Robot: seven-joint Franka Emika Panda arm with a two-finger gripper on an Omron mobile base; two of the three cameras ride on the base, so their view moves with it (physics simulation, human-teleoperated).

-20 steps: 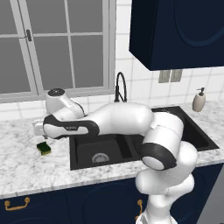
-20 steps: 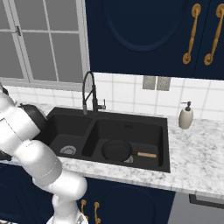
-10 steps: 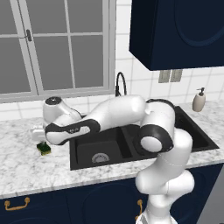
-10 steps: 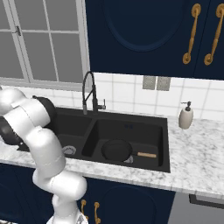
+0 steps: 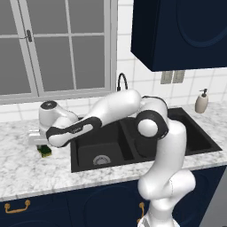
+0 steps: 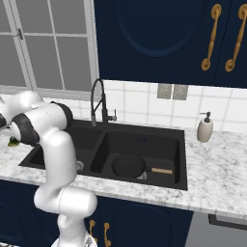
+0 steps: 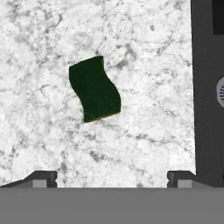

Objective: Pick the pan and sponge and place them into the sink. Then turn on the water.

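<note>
I have the pan lying in the sink's right basin, so the sponge and the water are what's left. The sponge sits on the counter just left of the sink, under my gripper, whose jaws are spread wide and empty. The hand view shows the sponge whole; the left base view shows most of it.
</note>
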